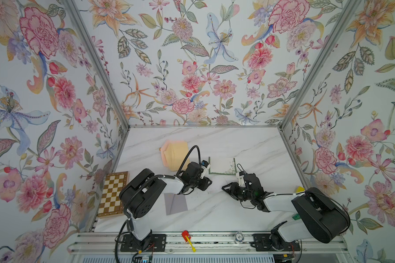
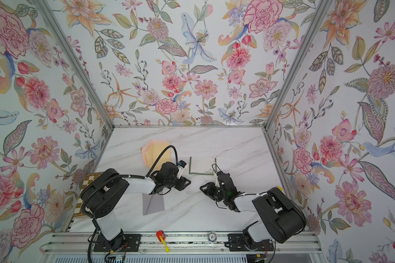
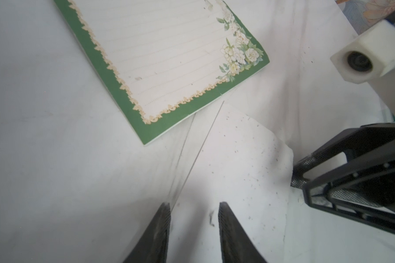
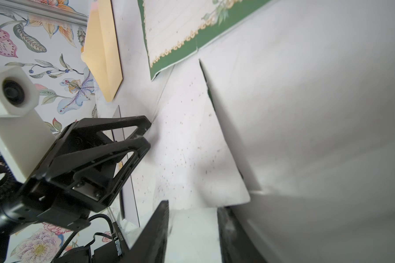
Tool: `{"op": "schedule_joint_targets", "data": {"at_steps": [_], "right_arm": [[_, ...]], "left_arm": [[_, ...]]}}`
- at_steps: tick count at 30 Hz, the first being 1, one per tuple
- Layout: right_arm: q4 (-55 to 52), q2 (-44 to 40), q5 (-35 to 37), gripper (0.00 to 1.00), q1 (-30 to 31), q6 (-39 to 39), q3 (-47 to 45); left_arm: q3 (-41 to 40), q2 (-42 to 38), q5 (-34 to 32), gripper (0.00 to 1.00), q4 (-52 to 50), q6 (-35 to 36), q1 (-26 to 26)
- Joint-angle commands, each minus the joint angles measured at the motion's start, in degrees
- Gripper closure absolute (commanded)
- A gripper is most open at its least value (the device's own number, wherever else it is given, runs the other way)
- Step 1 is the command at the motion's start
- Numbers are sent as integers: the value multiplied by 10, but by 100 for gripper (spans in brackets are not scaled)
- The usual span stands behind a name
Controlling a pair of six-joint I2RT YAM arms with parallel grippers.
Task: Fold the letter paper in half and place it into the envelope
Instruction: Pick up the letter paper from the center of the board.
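Paper this thin weighs next to nothing and bends at a touch. I expect the letter paper [image 1: 221,165] to buckle or skate over the smooth bench [image 1: 255,145] if I push on it instead of lifting it. It lies flat with its lined face up, just beyond my two hands and between them. Whether it is a single layer or already doubled I cannot tell. I judge the near green edge the place to take it, at a corner close to the flower print [image 3: 240,54], where a fingertip can slide under. The other hand should pin the far side so the sheet does not slip. A hard pinch would leave a stray crease.

The yellow envelope [image 1: 177,157] sits on the bench to the left of the paper, near it but apart. It looks just as light and floppy.

My left hand [image 3: 193,205] is close to the bench, short of the paper's near edge, fingers partly spread with nothing between them. My right hand [image 4: 193,206] points toward it, also partly spread and gripping nothing I can make out. Neither hand touches the paper.
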Motion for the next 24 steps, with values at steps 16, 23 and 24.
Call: {"op": "schedule_joint_targets", "data": {"at_steps": [16, 23, 24], "right_arm": [[-5, -3, -17, 61, -19, -23, 15], [18, 5, -15, 64, -24, -23, 7], [25, 6, -16, 64, -26, -21, 5]], "left_arm": [[-19, -20, -1, 61, -34, -24, -35], [-19, -18, 0, 61, -33, -25, -37], [-18, -16, 3, 61, -33, -24, -37]]}}
